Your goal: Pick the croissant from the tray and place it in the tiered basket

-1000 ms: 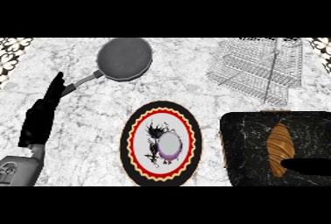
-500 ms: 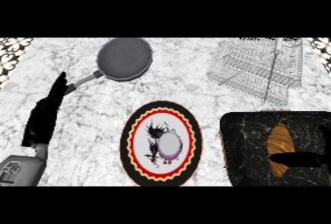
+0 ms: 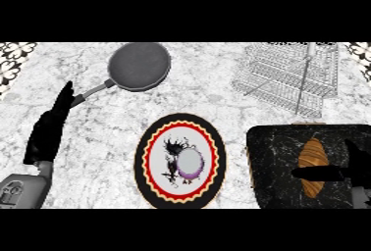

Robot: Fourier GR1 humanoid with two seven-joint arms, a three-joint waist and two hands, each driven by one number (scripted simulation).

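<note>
- Marble counter (image 3: 109, 142), grey-veined white, carries everything in the head view.
- Golden-brown croissant (image 3: 313, 158) lies lengthwise on the dark marbled tray (image 3: 275, 166) at the lower right, toward the tray's right half.
- The right hand (image 3: 340, 171) comes in from the right edge over the tray; a dark finger or thumb stretches leftward across the croissant's lower part, and another part of the hand rises just to the croissant's right. Whether those fingers actually touch or clasp the pastry cannot be told from here.
- The tiered basket (image 3: 293, 78), made of white wire, stands at the upper right, just behind the tray.
- A round plate (image 3: 181, 161) with a black rim, a red scalloped ring and a dark figure on a white centre sits just left of the tray.
- A grey frying pan (image 3: 139, 66) rests at the upper middle, handle pointing down-left.
- The left hand (image 3: 51, 130) shows at the left, fingers straight and pointing up, holding nothing, its tip near the pan's handle.
</note>
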